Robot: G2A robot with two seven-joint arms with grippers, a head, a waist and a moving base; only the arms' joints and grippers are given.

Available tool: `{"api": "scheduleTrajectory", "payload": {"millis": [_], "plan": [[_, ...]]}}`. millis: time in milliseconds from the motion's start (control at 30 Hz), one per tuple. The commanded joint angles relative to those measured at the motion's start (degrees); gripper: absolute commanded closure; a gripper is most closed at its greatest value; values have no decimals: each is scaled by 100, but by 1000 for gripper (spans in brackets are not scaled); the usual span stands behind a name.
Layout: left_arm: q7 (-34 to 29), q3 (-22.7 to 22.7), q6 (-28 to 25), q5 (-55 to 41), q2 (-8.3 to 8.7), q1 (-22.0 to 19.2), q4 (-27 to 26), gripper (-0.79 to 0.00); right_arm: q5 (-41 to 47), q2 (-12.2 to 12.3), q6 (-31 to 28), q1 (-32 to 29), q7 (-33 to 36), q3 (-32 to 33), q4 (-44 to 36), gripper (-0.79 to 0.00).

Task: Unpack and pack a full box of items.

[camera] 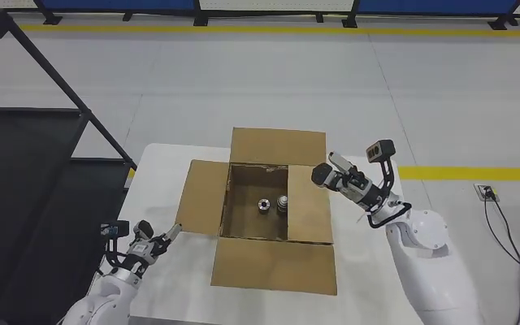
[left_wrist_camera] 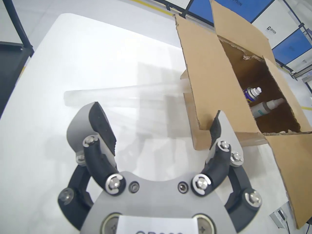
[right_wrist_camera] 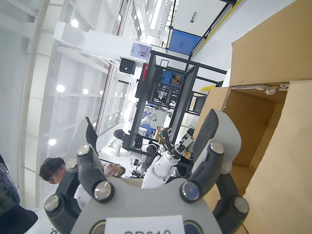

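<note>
Your left gripper (left_wrist_camera: 158, 113), jaws apart, sits by the box's (camera: 199, 195) left flap. Your right gripper (right_wrist_camera: 150, 120), also apart, hangs by the right flap. Two bottles (left_wrist_camera: 264, 108) lie inside.

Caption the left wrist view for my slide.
Open left gripper above white table near open cardboard box holding two bottles.

- The box (left_wrist_camera: 207, 74) is plain brown cardboard, a darker brown inside.
- The bench (camera: 162, 175) is white.
- The spray can (left_wrist_camera: 251, 93) is blue with a white cap.
- The bottle (left_wrist_camera: 262, 109) is pale grey-green with a white cap.
- The left tool (left_wrist_camera: 158, 113) is silver-grey with black links and matt black pads (left_wrist_camera: 102, 122).
- The right tool (right_wrist_camera: 150, 118) is the same silver-grey and black; one of its pads (right_wrist_camera: 204, 132) is dark with fine ribbing.
- The floor (camera: 244, 81) is pale grey, crossed at the far side by a yellow line (camera: 268, 30).
</note>
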Motion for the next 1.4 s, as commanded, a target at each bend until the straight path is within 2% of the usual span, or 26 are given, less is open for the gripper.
{"api": "scheduleTrajectory", "payload": {"millis": [0,233,367,500,600,700,800,967,1167,1367], "plan": [[53,-110,-60,-28,9,94,-238,-785,-104,23,24,-8,46,30,-7,-785],[248,-561,-95,-4,32,457,-1397,-785,-303,113,40,-105,187,248,-6,-785],[134,-652,-319,-57,45,595,-2134,-785,-273,176,-52,-247,221,508,-1,-785],[-378,-421,-642,-150,70,438,-2551,-785,-240,251,-204,-490,266,854,-47,-785],[-892,49,-703,-108,79,44,-2564,-785,-177,306,-335,-726,289,1137,-65,-785],[-1533,672,-729,-494,67,-634,-2214,-785,-86,357,-467,-961,287,1418,-40,-785],[-1970,1334,-555,-788,14,-1461,-1583,-785,79,402,-577,-1176,294,1693,56,-785],[-2237,2445,-325,-1287,-163,-2716,-348,-785,330,470,-739,-1463,327,2087,297,-785],[-2603,3419,-100,-1926,-404,-3702,968,-785,516,544,-777,-1579,360,2393,657,-785],[-2873,4078,-14,-2357,-629,-4296,2028,-785,574,604,-778,-1474,444,2473,931,-785]]}}
